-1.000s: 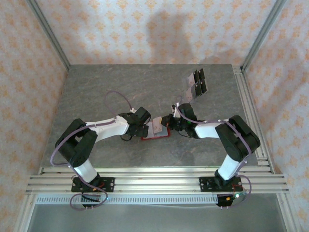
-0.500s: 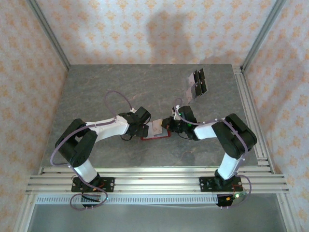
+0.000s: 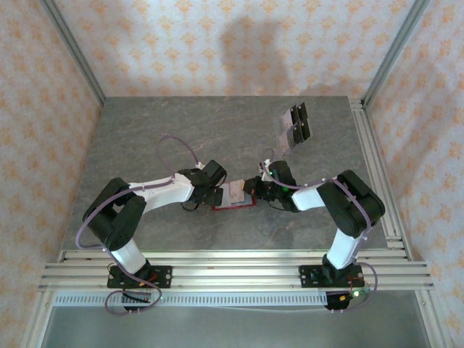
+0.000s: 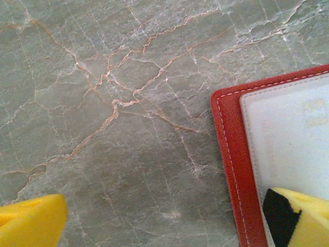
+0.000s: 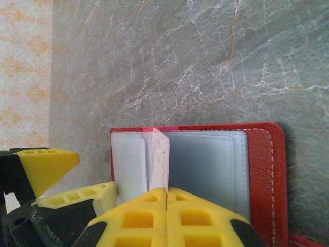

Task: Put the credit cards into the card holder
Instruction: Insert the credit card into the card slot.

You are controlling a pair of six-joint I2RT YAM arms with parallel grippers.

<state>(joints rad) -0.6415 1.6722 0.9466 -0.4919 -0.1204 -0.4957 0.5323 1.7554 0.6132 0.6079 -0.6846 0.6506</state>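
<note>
- My right gripper (image 5: 166, 200) is closed, pinching a pale credit card (image 5: 158, 157). The card stands tilted over the card holder (image 5: 262, 170), low in the right wrist frame.
- My left gripper (image 4: 164, 221) is spread wide, with one finger (image 4: 303, 216) over the card holder's pale inside at lower right.
- In the top view, the red card holder lies open at centre frame. The other credit cards (image 3: 294, 125) sit at upper right, well apart from it.

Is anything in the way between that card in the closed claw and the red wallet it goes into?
Nothing visible blocks it. The right gripper is shut on a pale card just above the open card holder. The left gripper, open, has one finger at the holder's edge, off to the side of the card.
</note>
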